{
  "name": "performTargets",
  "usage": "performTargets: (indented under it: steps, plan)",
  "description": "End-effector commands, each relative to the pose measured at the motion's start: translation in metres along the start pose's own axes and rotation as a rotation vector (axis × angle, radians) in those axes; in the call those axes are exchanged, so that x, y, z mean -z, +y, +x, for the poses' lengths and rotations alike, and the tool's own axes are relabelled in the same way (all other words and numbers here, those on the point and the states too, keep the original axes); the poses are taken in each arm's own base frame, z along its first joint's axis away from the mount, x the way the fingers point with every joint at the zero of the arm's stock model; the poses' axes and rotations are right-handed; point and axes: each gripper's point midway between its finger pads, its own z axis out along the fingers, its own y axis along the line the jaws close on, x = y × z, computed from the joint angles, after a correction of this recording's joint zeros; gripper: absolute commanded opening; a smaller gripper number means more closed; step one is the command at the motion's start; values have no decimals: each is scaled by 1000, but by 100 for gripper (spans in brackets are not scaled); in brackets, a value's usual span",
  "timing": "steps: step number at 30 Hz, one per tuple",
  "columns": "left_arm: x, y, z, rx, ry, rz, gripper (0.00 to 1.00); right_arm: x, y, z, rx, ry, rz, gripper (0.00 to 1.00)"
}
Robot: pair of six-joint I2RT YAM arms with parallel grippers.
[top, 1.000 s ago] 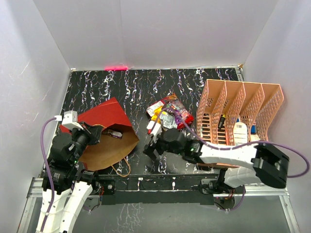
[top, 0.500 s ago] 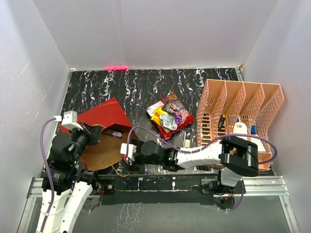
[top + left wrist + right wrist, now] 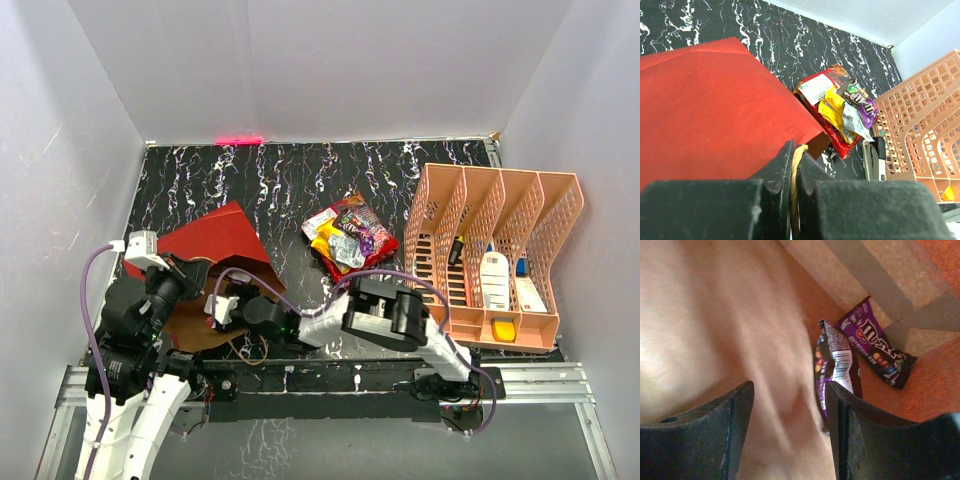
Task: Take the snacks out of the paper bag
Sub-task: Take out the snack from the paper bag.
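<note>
The paper bag (image 3: 215,238) lies on its side at the left, red outside and brown inside, its mouth facing the arms. My left gripper (image 3: 794,160) is shut on the bag's tan cord handle (image 3: 798,152) and holds the mouth up. My right gripper (image 3: 790,390) is open deep inside the bag, its fingers apart over the brown lining. Just ahead of it lie two snacks: a purple packet (image 3: 875,350) and a dark packet (image 3: 837,365) touching the right finger. More snacks lie in a pile (image 3: 348,235) on the table. From above, the right gripper (image 3: 205,312) is in the bag's mouth.
A salmon lattice file rack (image 3: 500,200) stands at the right and holds a white bottle (image 3: 493,275). A slim grey-and-white gadget (image 3: 875,157) lies between the pile and the rack. The right arm (image 3: 385,315) stretches across the table's near edge.
The right arm has swung left from beside the snack pile into the bag's mouth, and its jaws have narrowed. The left arm and the bag have stayed put.
</note>
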Motion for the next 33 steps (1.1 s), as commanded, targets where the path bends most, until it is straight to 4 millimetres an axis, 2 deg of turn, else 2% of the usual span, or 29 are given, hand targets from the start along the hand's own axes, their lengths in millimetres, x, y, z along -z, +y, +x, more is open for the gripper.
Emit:
performTargets:
  steps: [1,5,7,9,12,16,19,21,24,28,31,33]
  plan:
    - [0,-3,-5,3,-26,15,0,-26,-52,-32,73,-83,270,65]
    - [-1,-2,-4,6,-22,7,0,-41,-64,-11,44,-54,317,84]
    - [-1,-1,-4,5,-20,4,0,-46,-72,3,-17,-18,332,85]
    - [-2,0,-4,5,-18,0,0,-50,-71,18,-108,19,300,83]
    - [-3,1,-3,7,-12,-7,0,-47,-56,29,-262,20,212,75]
    - [-6,2,-2,6,-2,-15,0,-38,-39,40,-365,19,156,48]
    - [-7,3,-2,7,4,-20,0,-37,-38,46,-370,40,160,30]
    - [-7,3,-2,7,6,-22,0,-36,-42,41,-355,45,165,22]
    - [-8,4,-1,7,10,-27,0,-32,-46,23,-344,21,149,16]
    - [-8,5,-1,8,12,-33,0,-17,-42,-12,-316,-31,123,15]
    - [-9,5,0,8,16,-36,0,1,-34,-38,-316,-68,96,15]
    - [-9,5,0,8,18,-36,0,16,-28,-45,-320,-79,72,15]
